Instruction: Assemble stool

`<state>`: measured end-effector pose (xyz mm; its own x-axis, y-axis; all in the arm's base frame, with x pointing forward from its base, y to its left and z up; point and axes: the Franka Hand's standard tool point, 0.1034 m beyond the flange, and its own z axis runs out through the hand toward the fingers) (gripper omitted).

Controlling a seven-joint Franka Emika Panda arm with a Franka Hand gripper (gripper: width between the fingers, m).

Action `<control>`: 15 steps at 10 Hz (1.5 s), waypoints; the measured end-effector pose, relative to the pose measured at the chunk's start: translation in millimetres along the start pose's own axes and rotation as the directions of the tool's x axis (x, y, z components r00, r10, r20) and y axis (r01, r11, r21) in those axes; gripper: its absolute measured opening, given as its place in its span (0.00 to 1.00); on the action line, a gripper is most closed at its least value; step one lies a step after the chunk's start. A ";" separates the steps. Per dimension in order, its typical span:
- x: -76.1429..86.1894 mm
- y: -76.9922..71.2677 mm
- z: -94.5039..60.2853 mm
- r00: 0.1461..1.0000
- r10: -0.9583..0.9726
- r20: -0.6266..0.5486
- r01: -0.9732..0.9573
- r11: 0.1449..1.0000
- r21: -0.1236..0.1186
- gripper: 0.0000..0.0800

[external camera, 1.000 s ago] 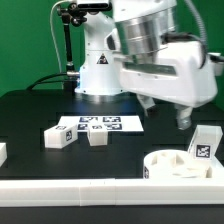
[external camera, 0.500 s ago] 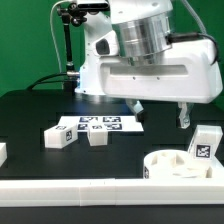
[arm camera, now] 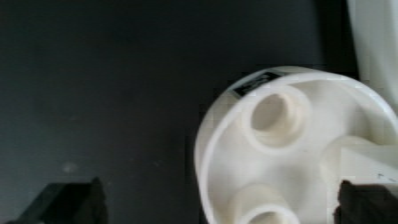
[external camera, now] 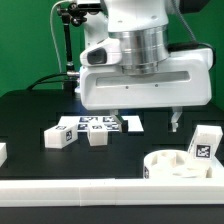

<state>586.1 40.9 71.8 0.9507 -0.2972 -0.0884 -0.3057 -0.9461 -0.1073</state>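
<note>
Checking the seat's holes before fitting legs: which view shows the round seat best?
The wrist view: the seat fills much of it, two holes visible, though blurred. The exterior view shows it side-on, partly behind the rail.

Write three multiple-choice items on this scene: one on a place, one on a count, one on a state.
1. In the exterior view, the seat lies: A) low on the right; B) high on the left; C) dead centre.
2. Legs lying right by the marker board number: A) none; B) two; C) five.
3. The tool is: A) shut on a leg; B) shut on the seat; C) open and empty.
Key: 1 A, it sits at the right, close to the border rail. 2 B, two blocks lie at the board's near edge. 3 C, its fingers stand wide apart, gripping nothing.
</note>
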 end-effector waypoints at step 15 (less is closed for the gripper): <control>-40.9 82.7 28.0 0.972 -0.223 0.074 0.230 0.968 -0.096 0.81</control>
<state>520.5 -21.5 38.8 0.9885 -0.0679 -0.1353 -0.0725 -0.9969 -0.0291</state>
